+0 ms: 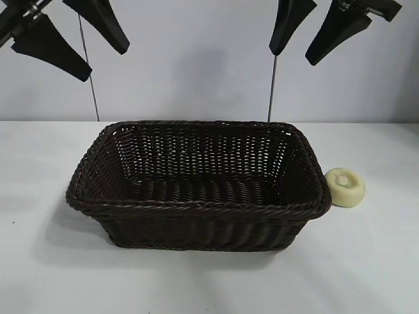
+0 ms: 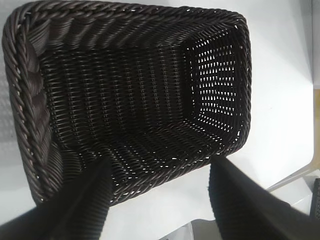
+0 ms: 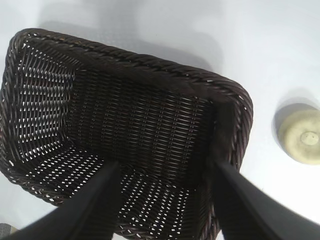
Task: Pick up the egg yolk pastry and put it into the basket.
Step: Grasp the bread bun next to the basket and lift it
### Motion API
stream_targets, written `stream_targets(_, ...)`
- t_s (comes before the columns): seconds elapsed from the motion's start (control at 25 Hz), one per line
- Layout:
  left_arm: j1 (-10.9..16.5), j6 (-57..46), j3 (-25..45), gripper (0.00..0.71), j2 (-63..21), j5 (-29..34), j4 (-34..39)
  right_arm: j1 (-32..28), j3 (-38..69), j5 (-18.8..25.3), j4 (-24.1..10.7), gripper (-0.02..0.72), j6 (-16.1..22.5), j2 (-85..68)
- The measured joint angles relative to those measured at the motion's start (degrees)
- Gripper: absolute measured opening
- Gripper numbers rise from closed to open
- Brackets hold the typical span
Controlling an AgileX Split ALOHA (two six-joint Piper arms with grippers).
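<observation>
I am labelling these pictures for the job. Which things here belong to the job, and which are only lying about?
For the job:
pastry, on the table beside the basket
basket, nothing inside
left gripper, open
right gripper, open

Lying about:
nothing but the table

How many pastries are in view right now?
1. The egg yolk pastry sits on the table just outside the basket, at its right end. None inside.
</observation>
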Motion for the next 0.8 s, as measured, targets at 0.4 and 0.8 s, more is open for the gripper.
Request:
stream_targets(0.4,0.0,0.0,0.0,0.424,0.0,-1.8,-0.2,0.0,0.0,0.2,0.2,0.403,-0.1,0.0)
stream_targets(0.8,0.0,0.0,0.0,0.424,0.0,-3.2,0.0,0.0,0.0,2.3,-1.1,0.403,0.0,0.0)
